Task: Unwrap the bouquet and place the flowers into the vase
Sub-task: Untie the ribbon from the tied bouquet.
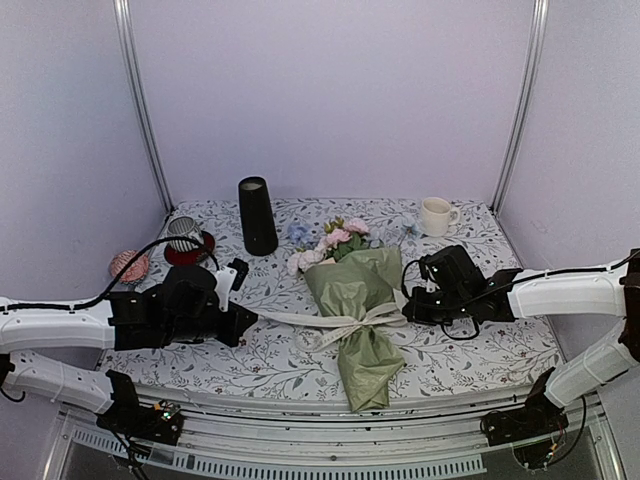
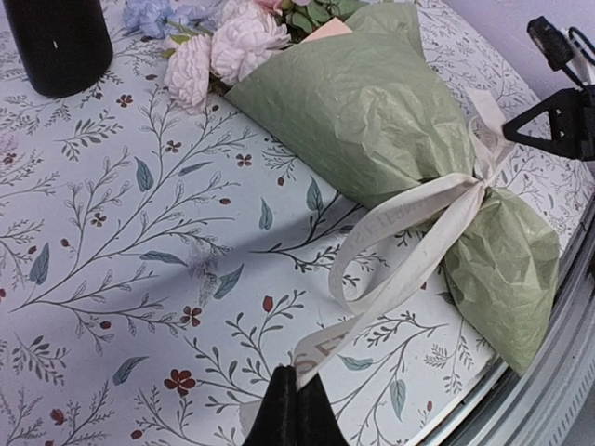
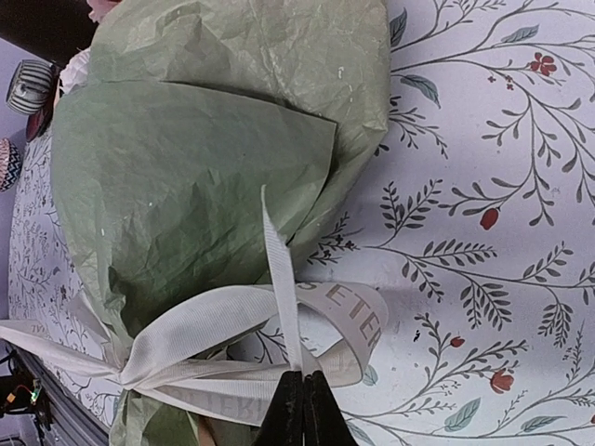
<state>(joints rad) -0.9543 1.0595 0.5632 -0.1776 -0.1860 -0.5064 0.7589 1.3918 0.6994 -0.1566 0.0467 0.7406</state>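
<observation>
while the bouquet [image 1: 356, 300] lies mid-way across the table [image 1: 490, 350], stems toward the near edge, its paper [image 2: 372, 111] is on and the ribbon [image 1: 345, 326] knot is tied: nothing unwrapped yet. left gripper [image 2: 296, 409] jaws are clamped on one taut ribbon tail, right gripper [image 3: 299, 413] jaws on another. flowers [image 1: 336, 240] sit inside; the vase [image 1: 257, 215] by the far edge holds none.
</observation>
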